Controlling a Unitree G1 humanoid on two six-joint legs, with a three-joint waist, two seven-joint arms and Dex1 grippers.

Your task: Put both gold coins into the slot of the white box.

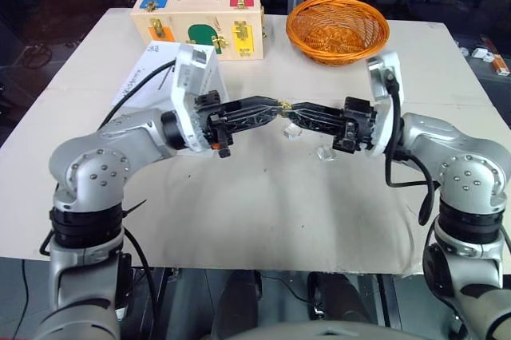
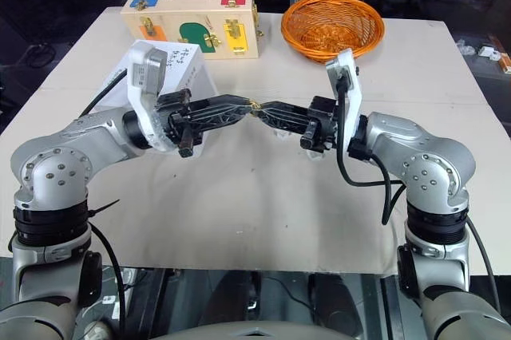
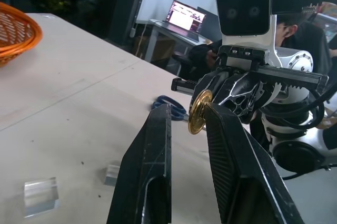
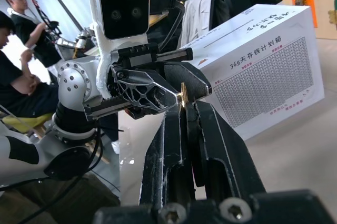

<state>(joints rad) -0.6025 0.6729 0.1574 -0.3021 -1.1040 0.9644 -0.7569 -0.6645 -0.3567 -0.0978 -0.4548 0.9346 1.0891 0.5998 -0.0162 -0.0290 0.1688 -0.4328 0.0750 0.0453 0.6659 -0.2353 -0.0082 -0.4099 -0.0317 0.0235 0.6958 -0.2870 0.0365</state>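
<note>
Both grippers meet tip to tip in mid-air above the middle of the table. A round gold coin [image 3: 197, 111] is pinched at the tips of my right gripper [image 4: 184, 104], which is shut on it. My left gripper [image 3: 185, 112] stands open, one finger on each side of that coin, and the coin touches one finger [image 3: 221, 129]. From the head the coin [image 1: 284, 105] is a small glint where the fingertips meet. The white box [image 4: 263, 77] stands behind my left arm, its printed grid face showing; its slot is hidden.
Two small clear blocks [image 1: 293, 130] [image 1: 326, 152] lie on the table under the grippers, and blue scissors [image 3: 171, 103] lie nearby. A wooden case with coloured latches [image 1: 200, 25] and an orange basket [image 1: 337, 29] stand at the far edge. People sit beyond the table.
</note>
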